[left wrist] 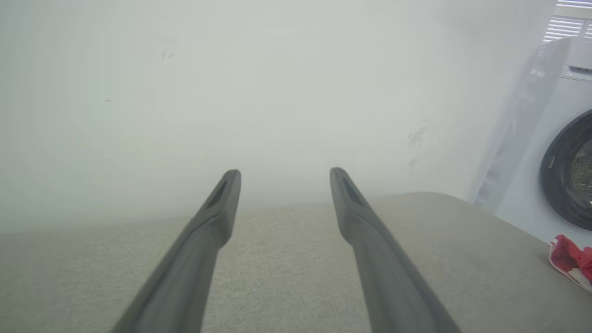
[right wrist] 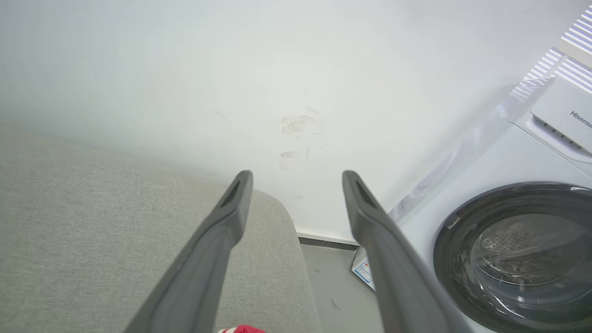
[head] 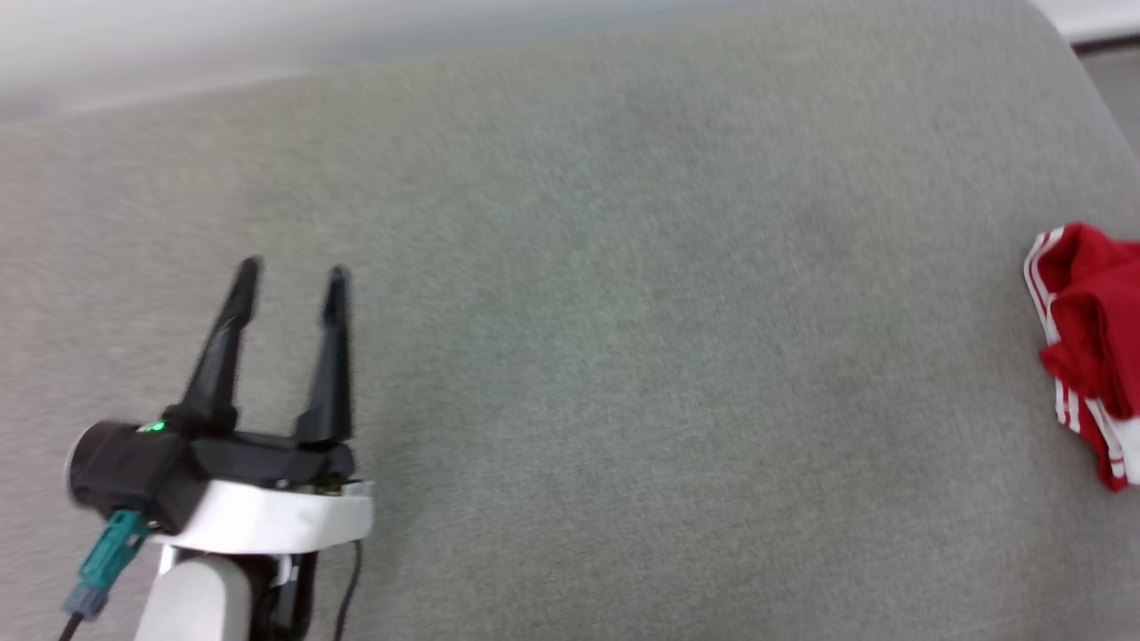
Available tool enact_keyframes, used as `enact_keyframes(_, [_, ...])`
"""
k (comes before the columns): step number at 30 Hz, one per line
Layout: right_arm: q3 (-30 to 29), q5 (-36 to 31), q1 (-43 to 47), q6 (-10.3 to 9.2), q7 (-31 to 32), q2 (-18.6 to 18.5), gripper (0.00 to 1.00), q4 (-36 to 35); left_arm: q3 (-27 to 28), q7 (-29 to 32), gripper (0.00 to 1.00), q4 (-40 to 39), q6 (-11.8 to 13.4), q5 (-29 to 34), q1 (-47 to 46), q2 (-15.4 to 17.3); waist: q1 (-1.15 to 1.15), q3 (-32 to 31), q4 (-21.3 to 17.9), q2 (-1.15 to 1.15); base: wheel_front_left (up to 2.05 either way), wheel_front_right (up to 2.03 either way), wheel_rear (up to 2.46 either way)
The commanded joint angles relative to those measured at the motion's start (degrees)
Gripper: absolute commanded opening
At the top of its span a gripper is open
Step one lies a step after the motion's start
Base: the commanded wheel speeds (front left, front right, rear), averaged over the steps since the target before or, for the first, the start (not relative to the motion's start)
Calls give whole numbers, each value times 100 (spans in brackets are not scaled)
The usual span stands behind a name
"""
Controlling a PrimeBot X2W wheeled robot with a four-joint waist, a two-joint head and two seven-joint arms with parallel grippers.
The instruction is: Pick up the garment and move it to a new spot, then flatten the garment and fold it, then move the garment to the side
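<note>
1. Left claw (head: 292, 278) sits nearest, at the near left of the grey cloth-covered counter (head: 623, 312). Its two dark fingers are spread and released, with nothing between them and bare cloth beneath.
2. Right claw (right wrist: 297, 178) is also released. In its wrist view the fingers stand wide apart and grasp nothing, and a scrap of red shows just below them at the bottom edge.
3. Further right, the garment (head: 1091, 338) lies bunched on the counter's right side, well apart from the left claw. Red cloth and white striped trim show, but the picture's edge cuts it off, so I cannot tell how neat the fold is.
4. Beyond the counter's rounded right corner lie the floor (right wrist: 323, 282), a washing machine (right wrist: 518, 259) and the pale wall (right wrist: 277, 69).
5. Risks, as I judge them:
   - The garment seems close to the counter's right edge, so a brush from the right claw could push the thin cloth over onto the floor.
   - A fingertip catching a loose sleeve or hem could drag the bundle open and undo the folding.
</note>
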Motion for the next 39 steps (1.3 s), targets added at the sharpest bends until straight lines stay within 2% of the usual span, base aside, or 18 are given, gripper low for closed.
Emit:
enact_keyframes(1, [-65,144,304,-6,-92,274,100,-277,218,-12,100,77,34,74,161,-64,1,-501,329,0,0,0,0])
enact_keyframes(8, [-101,584,1453,-5,-623,1163,100,-1195,732,-12,100,361,70,157,596,-276,1,-1046,622,0,0,0,0])
enact_keyframes(13, [-88,740,2258,-5,-1068,1832,100,-1417,827,-12,100,581,61,178,829,-401,1,-1295,783,0,0,0,0])
enact_keyframes(17, [40,801,2784,-5,-1330,2154,100,-1382,867,-12,100,736,48,107,970,-453,1,-1466,845,0,0,0,0])
enact_keyframes(25, [195,716,3379,-5,-1698,2337,100,-1136,968,-12,100,1013,119,259,1151,-509,1,-1579,874,0,0,0,0])
enact_keyframes(39, [211,953,3292,-5,-1933,2337,100,-929,908,-12,100,1010,15,244,1120,-527,1,-1563,896,0,0,0,0])
